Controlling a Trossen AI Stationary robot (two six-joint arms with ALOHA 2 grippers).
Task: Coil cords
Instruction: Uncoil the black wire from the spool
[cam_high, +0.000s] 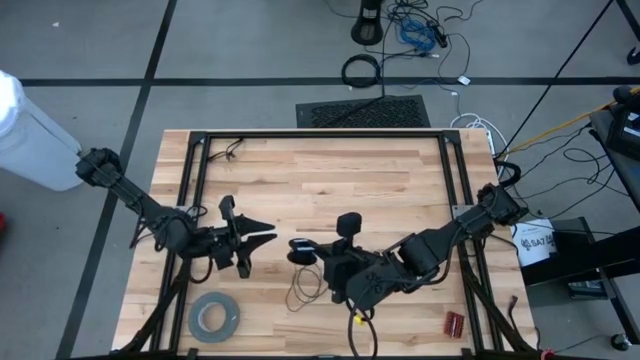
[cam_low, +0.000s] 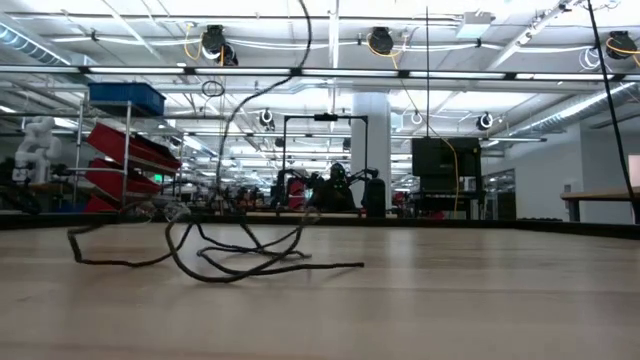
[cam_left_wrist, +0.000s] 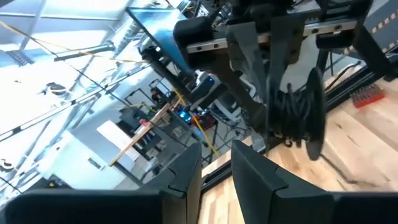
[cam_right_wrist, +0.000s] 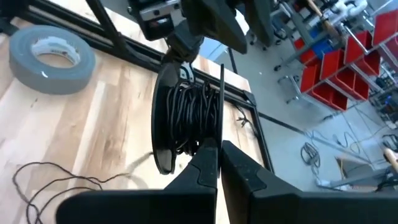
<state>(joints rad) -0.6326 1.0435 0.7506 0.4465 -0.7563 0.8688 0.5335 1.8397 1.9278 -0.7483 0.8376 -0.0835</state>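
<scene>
I'm seeing the right gripper (cam_right_wrist: 214, 155) pinching shut on the round black spool (cam_right_wrist: 186, 118), thin dark wire (cam_right_wrist: 50, 180) trailing loose over the pale wood table (cam_high: 400, 180). The left gripper (cam_high: 262, 236) is sitting just beside it, fingers slightly apart, holding nothing.

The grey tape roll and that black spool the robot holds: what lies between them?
Loose loops of thin dark wire on bare wood, seen from above, between the tape roll and the spool.

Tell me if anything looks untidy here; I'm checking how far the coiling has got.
Yes. A length of the thin cord lies in loose, tangled loops on the table, not yet wound up. The rest is wrapped on the small black spool, which the right gripper holds by its edge. The left gripper is nearby.
</scene>
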